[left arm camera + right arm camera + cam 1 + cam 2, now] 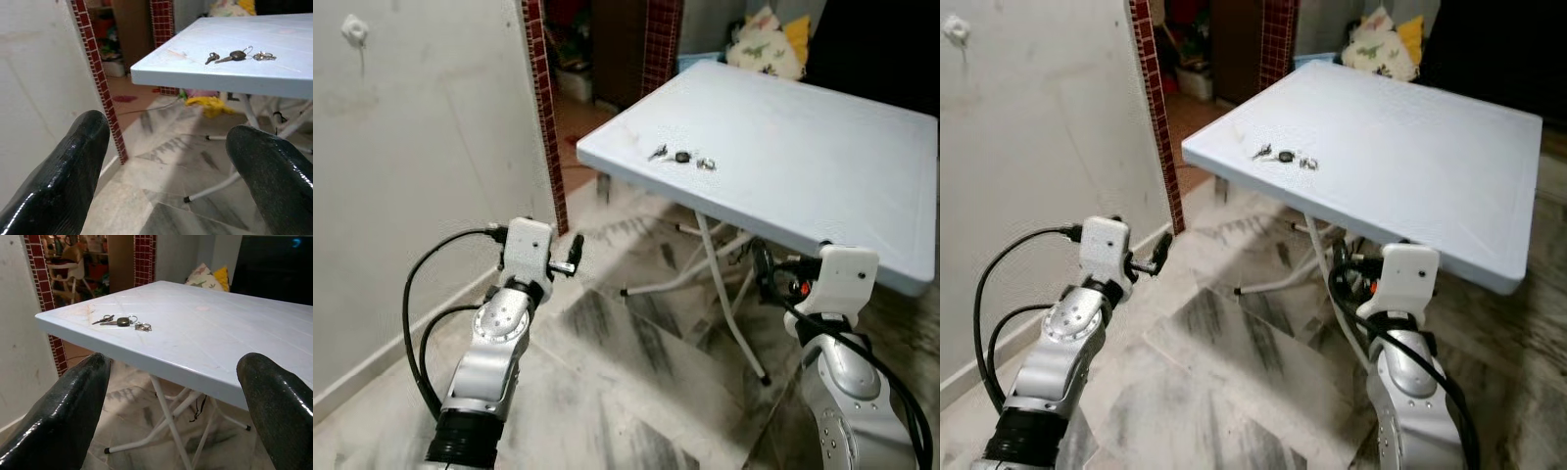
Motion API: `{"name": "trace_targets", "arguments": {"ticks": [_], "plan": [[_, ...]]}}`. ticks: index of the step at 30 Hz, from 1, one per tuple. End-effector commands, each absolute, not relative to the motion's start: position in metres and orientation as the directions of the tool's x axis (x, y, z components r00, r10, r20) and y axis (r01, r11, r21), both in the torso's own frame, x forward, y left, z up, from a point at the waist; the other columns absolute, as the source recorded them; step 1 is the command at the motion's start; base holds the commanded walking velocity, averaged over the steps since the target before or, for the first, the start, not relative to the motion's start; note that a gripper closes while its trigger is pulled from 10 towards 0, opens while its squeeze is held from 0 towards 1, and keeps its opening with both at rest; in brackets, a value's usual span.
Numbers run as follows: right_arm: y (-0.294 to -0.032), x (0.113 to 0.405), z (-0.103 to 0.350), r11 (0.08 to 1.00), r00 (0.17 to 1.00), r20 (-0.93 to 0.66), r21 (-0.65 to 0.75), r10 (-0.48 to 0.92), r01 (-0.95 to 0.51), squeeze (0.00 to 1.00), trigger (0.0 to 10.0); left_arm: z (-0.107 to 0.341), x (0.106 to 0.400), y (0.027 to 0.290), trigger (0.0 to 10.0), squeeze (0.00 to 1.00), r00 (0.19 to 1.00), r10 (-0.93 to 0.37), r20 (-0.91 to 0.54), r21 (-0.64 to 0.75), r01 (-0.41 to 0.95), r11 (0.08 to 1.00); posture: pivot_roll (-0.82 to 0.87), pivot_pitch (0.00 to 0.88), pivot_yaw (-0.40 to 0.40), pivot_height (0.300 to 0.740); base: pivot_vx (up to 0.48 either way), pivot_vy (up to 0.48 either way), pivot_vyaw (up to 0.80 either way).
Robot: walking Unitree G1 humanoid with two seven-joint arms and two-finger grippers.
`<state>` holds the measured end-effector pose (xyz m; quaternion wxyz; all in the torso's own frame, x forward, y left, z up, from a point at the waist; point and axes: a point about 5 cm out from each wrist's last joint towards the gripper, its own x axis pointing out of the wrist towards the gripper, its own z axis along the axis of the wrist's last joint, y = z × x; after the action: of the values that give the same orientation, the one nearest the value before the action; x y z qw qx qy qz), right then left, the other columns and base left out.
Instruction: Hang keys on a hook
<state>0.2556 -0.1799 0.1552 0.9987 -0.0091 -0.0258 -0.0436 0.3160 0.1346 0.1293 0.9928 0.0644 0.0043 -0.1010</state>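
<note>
A bunch of keys (680, 156) with a black fob lies near the left front edge of the pale blue folding table (803, 127). The same keys (238, 55) appear in the left wrist view and the keys (120, 321) in the right wrist view. A small white hook (354, 29) sits high on the grey wall at the far left. My left gripper (574, 257) is raised low beside the wall, open and empty, short of the table. My right gripper (176, 406) is open and empty, held higher than the table top, short of the near edge.
A red-tiled pillar (543, 108) ends the wall, with a doorway behind it. The table's white folding legs (724, 294) stand on the marble floor between my arms. Cushions (769, 44) lie beyond the table.
</note>
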Motion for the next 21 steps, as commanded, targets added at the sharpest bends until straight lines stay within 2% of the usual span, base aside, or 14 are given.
{"name": "trace_targets", "arguments": {"ticks": [1,9,18,21], "plan": [[-0.187,0.254,0.155,0.993,0.992,0.05,-0.029,-0.114,0.115,0.0,10.0,0.131,0.315,0.124,10.0,0.0,0.974,-0.228,-0.013,0.117,0.228,0.967,0.0,0.0,-0.032,0.74,0.0,-0.405,0.0],[-0.186,0.254,0.154,0.994,0.994,0.047,-0.031,-0.103,0.104,0.0,10.0,0.131,0.315,0.126,10.0,0.0,0.975,-0.224,-0.008,0.123,0.223,0.967,0.0,0.0,-0.031,0.74,0.0,-0.392,0.0],[-0.183,0.254,0.154,0.996,0.996,0.052,-0.039,-0.076,0.078,0.0,10.0,0.135,0.315,0.125,10.0,0.0,0.974,-0.224,0.018,0.1,0.221,0.97,0.0,0.0,-0.033,0.74,0.0,0.0,0.0],[-0.177,0.254,0.155,0.999,0.998,0.059,-0.023,-0.021,0.023,0.0,10.0,0.137,0.316,0.124,10.0,0.0,0.971,-0.238,0.028,0.093,0.235,0.968,0.0,0.0,-0.033,0.74,0.0,0.0,0.0]]}}
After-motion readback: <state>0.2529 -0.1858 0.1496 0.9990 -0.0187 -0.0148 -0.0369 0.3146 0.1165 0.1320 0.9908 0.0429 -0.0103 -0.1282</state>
